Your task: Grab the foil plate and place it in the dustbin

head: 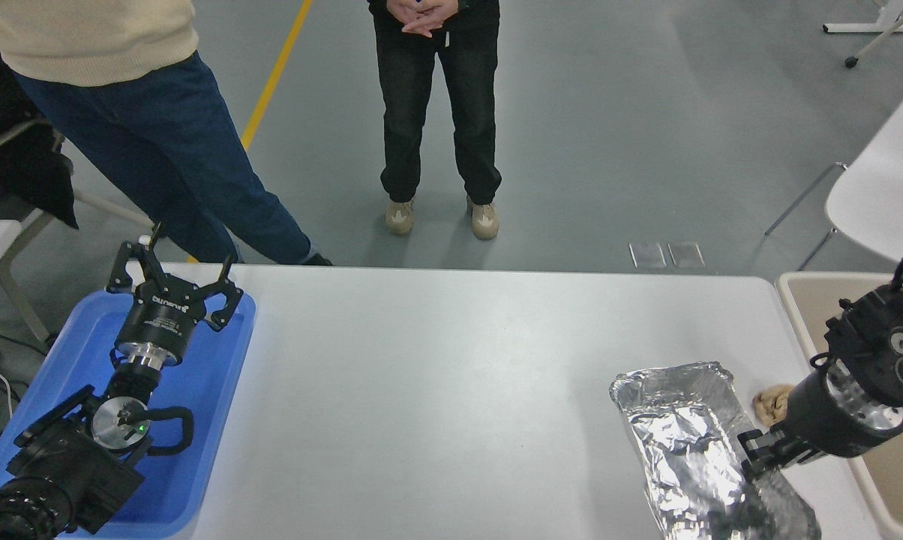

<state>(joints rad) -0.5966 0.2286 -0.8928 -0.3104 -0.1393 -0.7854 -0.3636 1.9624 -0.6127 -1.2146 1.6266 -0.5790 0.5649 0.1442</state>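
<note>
Silver, crinkled aluminium-foil plate [684,435] — oblong, raised rim — is held up over the front right corner of the white table [451,375], long axis running from mid-right toward the near edge, its near end cut off by the picture's bottom. The right arm's black gripper [759,452] comes in from the right edge and meets the plate's right rim about halfway along. Its fingers look closed down on that rim, so it seems clamped on the foil, though the tips are small and dark against the creases.

Risks, as a judgement: foil is thin and soft. Gripped at one side only, the rim could bend or tear, and the plate could sag, swing or slip out on the lift. A small brown crumpled paper wad [770,400] sits on the table below the plate's right edge, partly hidden behind the wrist — it could be dragged along or knocked off the table. The large cream-beige plastic dustbin [796,300] stands off the table's right end, w/ the arm partly over it; a long floppy plate may catch on the bin's rounded rim on the way in.

The left black gripper [172,277] is parked at lower left over a blue plastic tray [219,390], fingers spread apart, empty. Two people stand at the table's far side.
</note>
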